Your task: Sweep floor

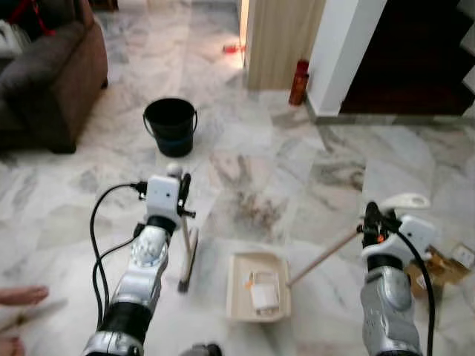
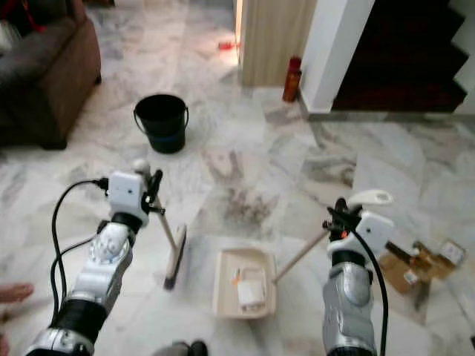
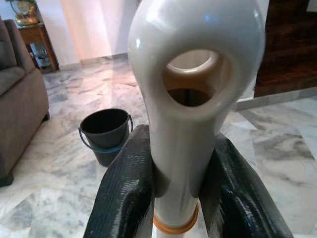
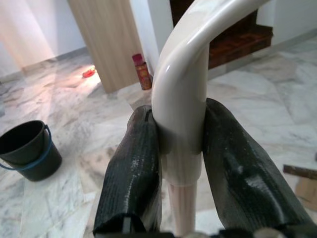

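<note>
My left gripper [image 1: 182,190] is shut on the top of a broom's white handle [image 3: 184,163], just under its hanging eyelet. The broom head [image 1: 188,261] rests on the marble floor next to a cream dustpan [image 1: 239,297]. A white scrap [image 1: 264,291] lies in the pan. My right gripper [image 1: 371,219] is shut on the curved white grip [image 4: 181,84] of the dustpan's long slanted handle [image 1: 320,259]. A patch of brown dirt [image 1: 251,208] lies on the floor just beyond the pan.
A black bucket [image 1: 171,124] stands farther ahead, with a brown sofa [image 1: 44,70] at the far left. A red bottle [image 1: 299,81] stands by a white pillar [image 1: 343,52]. Cardboard scraps [image 1: 444,264] lie at the right. A person's feet show at the lower left.
</note>
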